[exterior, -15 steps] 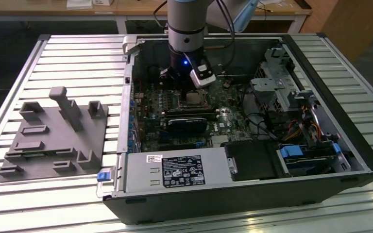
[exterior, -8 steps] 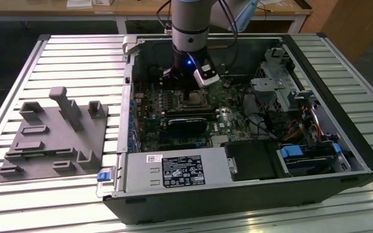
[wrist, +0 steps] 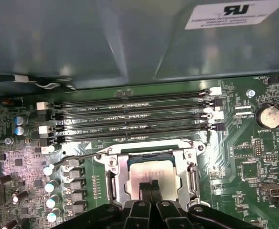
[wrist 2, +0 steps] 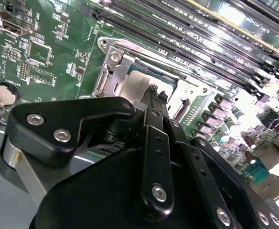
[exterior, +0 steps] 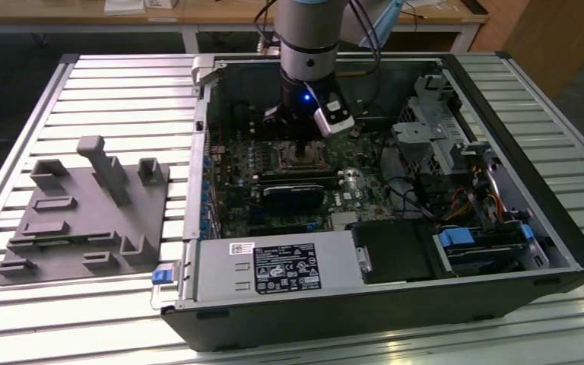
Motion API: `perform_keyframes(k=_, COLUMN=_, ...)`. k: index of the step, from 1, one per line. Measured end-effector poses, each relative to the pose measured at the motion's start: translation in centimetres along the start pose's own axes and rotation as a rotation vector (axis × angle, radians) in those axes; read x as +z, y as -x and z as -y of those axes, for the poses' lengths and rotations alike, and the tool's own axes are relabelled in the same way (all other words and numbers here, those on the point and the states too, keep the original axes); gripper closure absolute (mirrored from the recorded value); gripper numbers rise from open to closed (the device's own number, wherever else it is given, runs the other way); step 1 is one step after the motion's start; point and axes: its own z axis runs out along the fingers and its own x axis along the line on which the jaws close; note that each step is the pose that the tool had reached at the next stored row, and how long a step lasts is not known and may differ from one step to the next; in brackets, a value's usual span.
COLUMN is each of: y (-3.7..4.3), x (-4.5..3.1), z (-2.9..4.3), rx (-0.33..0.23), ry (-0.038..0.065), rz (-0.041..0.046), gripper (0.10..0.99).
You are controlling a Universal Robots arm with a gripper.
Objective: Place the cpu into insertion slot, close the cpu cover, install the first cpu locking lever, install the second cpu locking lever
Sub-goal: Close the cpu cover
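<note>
Gripper (wrist: 151,187) at lower centre of the first wrist view, jaws narrow, tips together, holding nothing. The cpu (wrist: 151,172) sits in the insertion slot (wrist: 149,159), just under the tips. The cpu cover (wrist: 114,176) looks down. A locking lever (wrist: 77,157) seems unlatched, so the levers are likely still to do.

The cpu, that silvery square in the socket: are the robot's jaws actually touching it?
Cannot tell. In the first wrist view the gripper, jaws together, overlaps the cpu, but neither contact nor a gap shows plainly.
</note>
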Motion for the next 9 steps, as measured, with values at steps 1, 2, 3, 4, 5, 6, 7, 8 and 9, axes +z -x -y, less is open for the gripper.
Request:
perform_keyframes(k=1, y=0.0, x=0.0, z=0.0, rx=0.0, ry=0.0, rz=0.0, gripper=0.98)
perform_keyframes(k=2, y=0.0, x=-0.01, z=-0.01, rx=0.0, ry=0.0, rz=-0.0001, gripper=0.98)
perform_keyframes(k=3, y=0.01, x=-0.07, z=-0.01, rx=0.0, ry=0.0, rz=-0.0002, gripper=0.98)
perform_keyframes(k=4, y=0.01, x=-0.14, z=-0.01, rx=0.0, ry=0.0, rz=-0.0001, gripper=0.98)
perform_keyframes(k=5, y=0.01, x=-0.22, z=-0.02, rx=0.0, ry=0.0, rz=0.0, gripper=0.98)
perform_keyframes(k=6, y=0.01, x=-0.34, z=-0.02, rx=0.0, ry=0.0, rz=-0.0001, gripper=0.98)
perform_keyframes(k=7, y=0.01, x=-0.46, z=-0.02, rx=0.0, ry=0.0, rz=0.0, gripper=0.98)
perform_keyframes(k=8, y=0.01, x=-0.6, z=-0.03, rx=0.0, ry=0.0, rz=0.0, gripper=0.98)
perform_keyframes(k=9, y=0.02, x=-0.76, z=-0.03, rx=0.0, ry=0.0, rz=-0.0001, gripper=0.98)
